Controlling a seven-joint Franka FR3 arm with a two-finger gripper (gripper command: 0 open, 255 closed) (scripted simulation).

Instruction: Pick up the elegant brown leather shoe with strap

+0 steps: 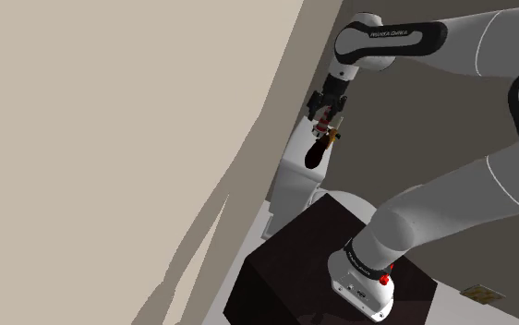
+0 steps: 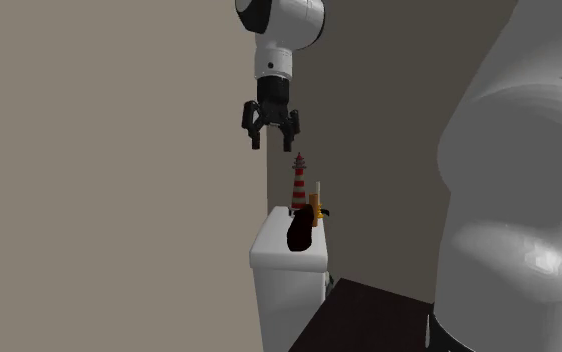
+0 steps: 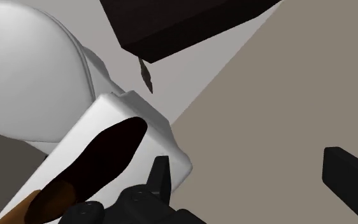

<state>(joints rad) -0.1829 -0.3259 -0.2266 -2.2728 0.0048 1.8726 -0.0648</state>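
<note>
The shoe (image 2: 300,231) is dark brown, almost black, and lies on top of a white toilet tank (image 2: 287,262). In the wrist view the shoe (image 3: 104,156) shows a lighter brown inside at its heel end and sits beside the near finger, not between the fingers. My gripper (image 2: 271,138) hangs open and empty above the tank, up and toward the second exterior view's left of the shoe. In the shoulder view the gripper (image 1: 326,113) is just above the shoe (image 1: 315,153). Both fingers (image 3: 160,178) stand wide apart around bare wall and floor.
A red-and-white striped lighthouse figure (image 2: 298,180) and an orange-yellow object (image 2: 315,207) stand on the tank behind the shoe. The white toilet lid (image 3: 25,70) lies below the tank. My dark box stand (image 1: 308,268) is close by. Tan walls close in on both sides.
</note>
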